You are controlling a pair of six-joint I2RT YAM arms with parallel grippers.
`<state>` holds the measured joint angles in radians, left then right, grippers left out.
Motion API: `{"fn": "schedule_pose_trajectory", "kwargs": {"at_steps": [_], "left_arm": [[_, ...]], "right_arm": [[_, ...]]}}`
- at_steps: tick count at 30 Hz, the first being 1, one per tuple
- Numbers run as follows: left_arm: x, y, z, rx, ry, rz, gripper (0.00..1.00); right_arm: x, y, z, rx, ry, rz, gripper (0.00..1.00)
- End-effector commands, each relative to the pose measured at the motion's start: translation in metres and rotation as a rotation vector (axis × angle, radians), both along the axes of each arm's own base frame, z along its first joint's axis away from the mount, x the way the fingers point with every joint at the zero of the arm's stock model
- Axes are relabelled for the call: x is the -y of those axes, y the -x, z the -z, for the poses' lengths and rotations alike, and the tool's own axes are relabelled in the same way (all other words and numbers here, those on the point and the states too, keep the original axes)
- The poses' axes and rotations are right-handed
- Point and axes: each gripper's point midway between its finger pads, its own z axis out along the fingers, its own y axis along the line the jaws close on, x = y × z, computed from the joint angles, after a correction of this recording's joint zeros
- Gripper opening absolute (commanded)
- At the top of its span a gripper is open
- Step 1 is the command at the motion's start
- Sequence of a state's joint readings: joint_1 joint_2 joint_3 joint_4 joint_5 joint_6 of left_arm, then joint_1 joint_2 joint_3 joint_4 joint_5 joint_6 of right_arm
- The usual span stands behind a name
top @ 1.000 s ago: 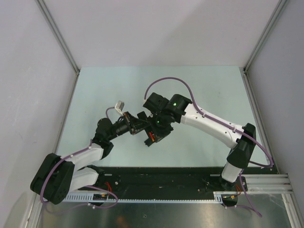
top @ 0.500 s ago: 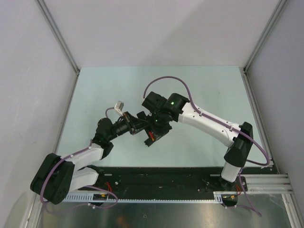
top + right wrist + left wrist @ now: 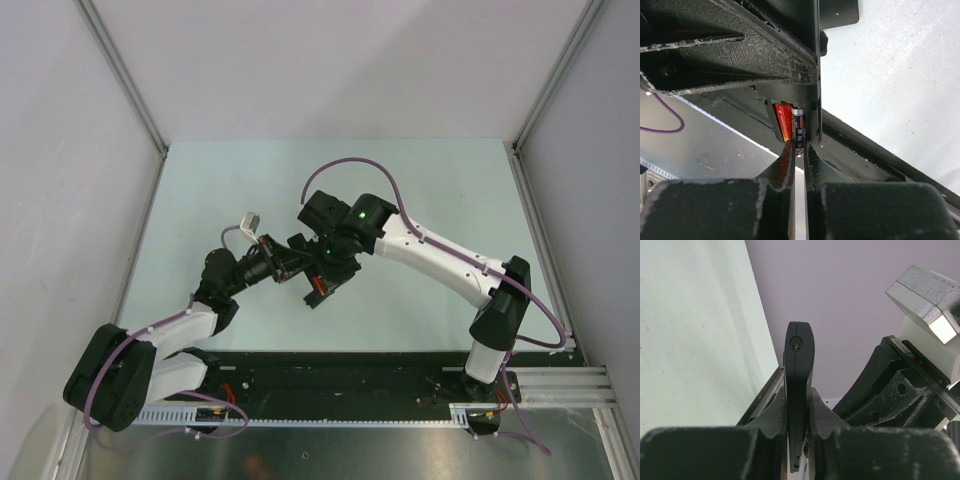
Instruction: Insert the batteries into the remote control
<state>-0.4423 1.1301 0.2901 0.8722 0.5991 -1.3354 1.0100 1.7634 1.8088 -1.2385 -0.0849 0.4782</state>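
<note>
My left gripper (image 3: 799, 412) is shut on the slim black remote control (image 3: 799, 365) and holds it edge-on above the table. In the top view both grippers meet at the table's middle, the left gripper (image 3: 285, 262) just left of the right gripper (image 3: 318, 285). In the right wrist view the remote's open compartment (image 3: 816, 117) holds a red battery (image 3: 784, 122). A dark battery (image 3: 799, 130) stands beside it, its lower end pinched between my right gripper's (image 3: 799, 152) fingertips. The blue-purple battery is out of view.
The pale green table (image 3: 440, 190) is walled by grey panels at the back and both sides. A black rail (image 3: 350, 375) runs along the near edge. A flat black piece (image 3: 839, 12) shows at the top of the right wrist view.
The right arm's wrist has shifted slightly left and back toward the left gripper. The left arm has stayed still with the remote.
</note>
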Motion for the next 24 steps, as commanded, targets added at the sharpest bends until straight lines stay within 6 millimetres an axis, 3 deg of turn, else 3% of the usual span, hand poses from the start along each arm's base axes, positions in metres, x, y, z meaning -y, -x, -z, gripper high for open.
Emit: {"fn": "schedule_pose_trajectory", "kwargs": {"at_steps": [1, 11, 24], "left_arm": [[0.002, 0.011, -0.028, 0.087, 0.058, 0.037, 0.0], [0.003, 0.009, -0.025, 0.069, 0.055, 0.034, 0.0], [0.003, 0.008, -0.023, 0.068, 0.051, 0.035, 0.0]], "right_arm": [[0.004, -0.019, -0.006, 0.068, 0.015, 0.038, 0.08], [0.01, -0.017, -0.005, 0.073, 0.039, 0.031, 0.25], [0.014, -0.023, -0.014, 0.107, 0.036, 0.057, 0.35]]}}
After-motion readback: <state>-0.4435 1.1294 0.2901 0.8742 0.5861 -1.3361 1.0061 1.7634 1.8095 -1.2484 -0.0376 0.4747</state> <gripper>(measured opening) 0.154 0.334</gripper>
